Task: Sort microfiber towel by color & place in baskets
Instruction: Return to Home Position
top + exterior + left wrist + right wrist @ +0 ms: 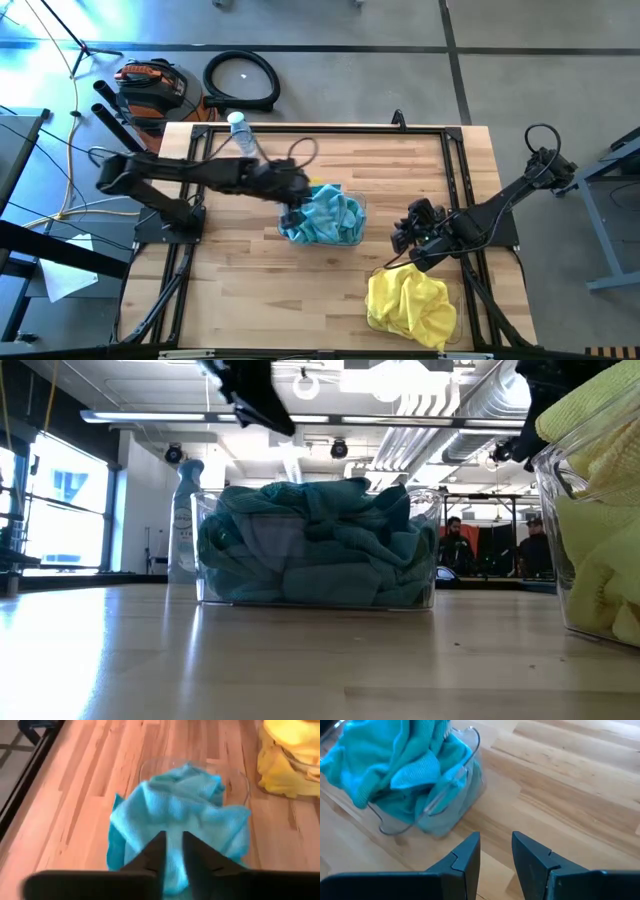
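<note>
Teal blue microfiber towels (325, 215) fill a clear basket (241, 782) at the table's middle, heaped above its rim. Yellow towels (410, 305) fill a second clear basket (552, 495) near the front right. My left gripper (174, 839) hangs above the teal heap's left end. Its fingers stand a narrow gap apart with nothing between them. My right gripper (496, 840) hovers open over bare wood between the two baskets, right of the teal one, and holds nothing.
A clear spray bottle (240, 135) stands at the table's far left, behind the teal basket. Black frame rails (455, 190) run along the table's edges. People (455, 545) are in the room beyond. Bare wood lies at the near left.
</note>
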You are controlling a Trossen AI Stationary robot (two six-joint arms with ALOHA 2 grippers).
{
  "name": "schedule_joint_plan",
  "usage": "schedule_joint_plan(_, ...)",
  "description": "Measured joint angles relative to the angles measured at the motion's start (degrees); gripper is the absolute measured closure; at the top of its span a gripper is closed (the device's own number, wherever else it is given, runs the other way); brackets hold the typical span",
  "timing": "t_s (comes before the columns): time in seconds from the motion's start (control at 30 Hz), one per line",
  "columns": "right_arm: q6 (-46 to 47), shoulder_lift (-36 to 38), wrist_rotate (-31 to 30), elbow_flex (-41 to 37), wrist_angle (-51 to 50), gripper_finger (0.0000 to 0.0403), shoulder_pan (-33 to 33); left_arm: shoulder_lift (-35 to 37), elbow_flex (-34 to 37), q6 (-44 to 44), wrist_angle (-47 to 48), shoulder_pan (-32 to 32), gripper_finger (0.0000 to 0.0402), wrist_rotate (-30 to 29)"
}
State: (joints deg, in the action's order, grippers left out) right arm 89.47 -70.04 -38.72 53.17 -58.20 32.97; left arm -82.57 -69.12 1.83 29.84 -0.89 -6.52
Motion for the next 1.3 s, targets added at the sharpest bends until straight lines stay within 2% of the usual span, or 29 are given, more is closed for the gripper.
schedule_joint_plan(0.1,0.0,0.0,1.9,0.0,-0.8,0.0293,0.0,6.2,6.5,0.6,-4.0,-0.8,0.0392,0.2)
schedule_joint_plan(0.37,-3.0,0.0,4.7,0.0,-1.5,0.0293,0.0,24.8,26.1,-1.5,-22.6,-1.3,0.0401,0.5)
schedule_joint_plan(0.5,-3.0,0.0,4.7,0.0,-1.5,0.0293,0.0,33.2,35.0,-6.5,-26.9,-0.6,0.0401,2.0)
schedule_joint_plan(0.7,-3.0,0.0,4.5,0.0,-1.9,0.0293,0.0,44.4,46.5,-3.0,-31.5,-0.4,0.0401,1.0)
schedule_joint_plan(0.87,-3.0,0.0,4.5,0.0,-2.0,0.0293,0.0,52.3,55.7,-2.5,-39.5,-0.4,0.0401,3.7)
schedule_joint_plan(1.13,-3.0,0.0,4.5,0.0,-1.9,0.0293,0.0,63.0,66.7,-2.4,-49.6,-0.4,0.0401,4.0)
schedule_joint_plan(1.3,-3.0,0.0,4.4,0.0,-2.0,0.0293,0.0,68.0,68.5,-1.5,-45.4,-0.5,0.0401,3.7)
